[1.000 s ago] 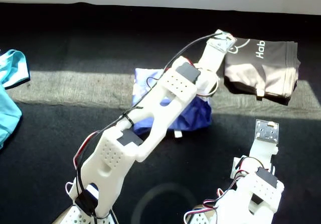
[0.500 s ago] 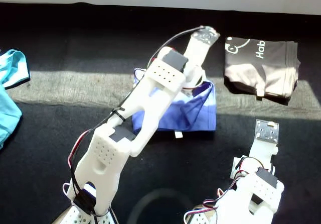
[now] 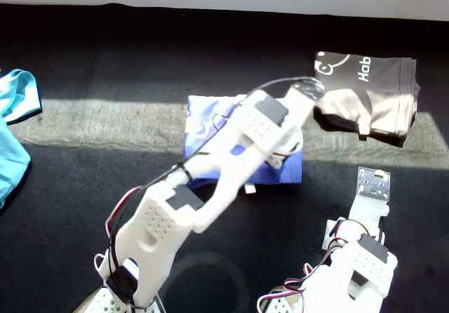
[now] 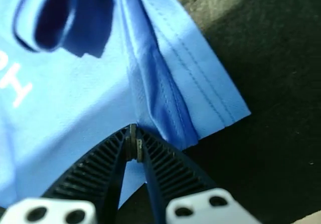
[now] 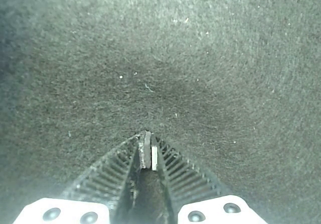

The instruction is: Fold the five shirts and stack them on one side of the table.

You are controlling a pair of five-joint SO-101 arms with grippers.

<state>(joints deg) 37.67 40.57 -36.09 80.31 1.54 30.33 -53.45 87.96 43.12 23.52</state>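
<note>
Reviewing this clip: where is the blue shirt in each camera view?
High view: blue shirt mid-table, partly under the left arm.
Left wrist view: spread just beyond the tips of the left gripper.
Right wrist view: right gripper over the dark table cloth.
Shared landmark: that dark table cloth.

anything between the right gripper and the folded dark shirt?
Nothing. In the high view, the stretch from the right gripper to the folded dark shirt is bare table cover, partly in sunlight.
</note>
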